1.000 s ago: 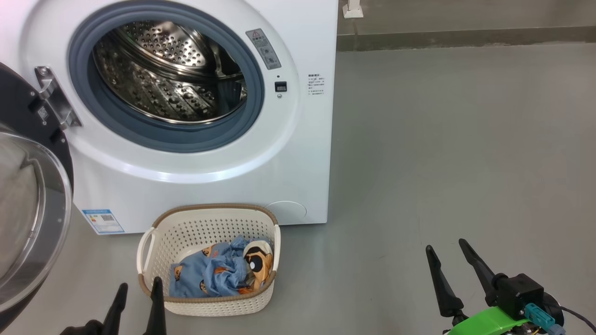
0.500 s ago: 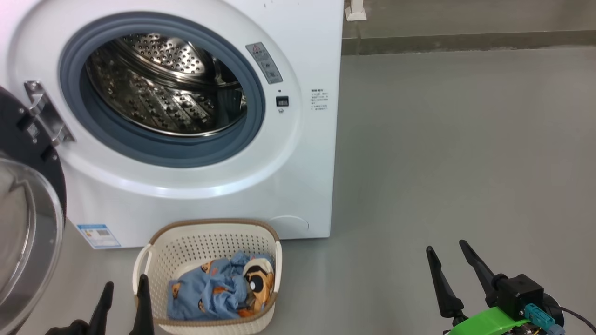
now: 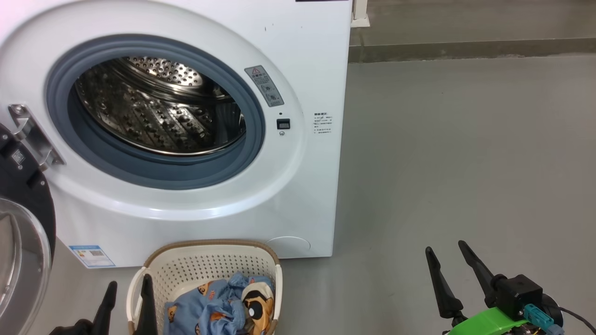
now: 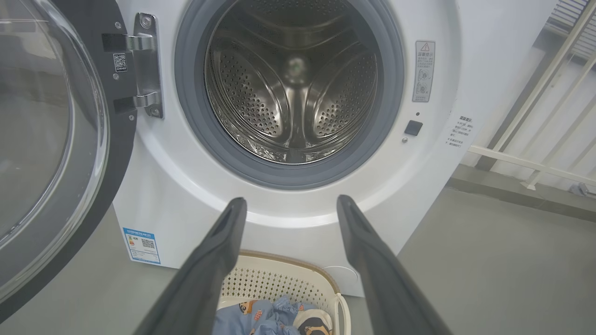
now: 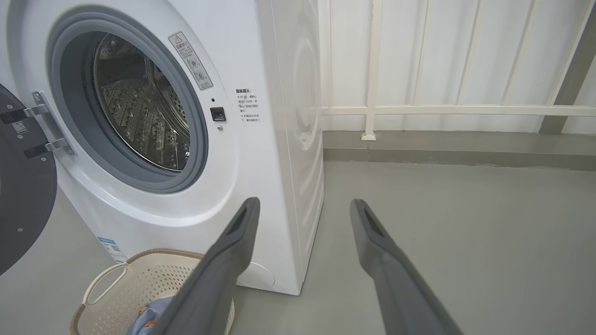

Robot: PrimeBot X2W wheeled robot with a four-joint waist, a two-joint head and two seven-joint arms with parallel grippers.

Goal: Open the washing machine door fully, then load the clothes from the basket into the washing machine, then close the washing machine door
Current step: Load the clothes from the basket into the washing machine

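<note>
The white washing machine [image 3: 298,195] stands with its steel drum [image 3: 153,111] exposed. Its black washing machine door [image 3: 23,223] with the clear bowl window hangs swung out at the left, also seen in the left wrist view [image 4: 46,139]. The cream basket [image 3: 186,270] sits on the floor right in front of the machine, holding the light blue and cream clothes [image 3: 219,311]. My left gripper [image 3: 130,279] is open beside the basket's left handle, nothing between its fingers [image 4: 291,199]. My right gripper [image 3: 445,245] is open over bare floor well right of the basket [image 5: 304,200].
Grey floor [image 3: 465,163] stretches to the right of the machine. A white railing [image 5: 419,110] and a low kerb run along the back wall. The open door takes up the space to the left of the basket.
The whole head picture has shifted: machine and basket now sit lower in it, so the camera moved. Both grippers stay open and hold nothing.
</note>
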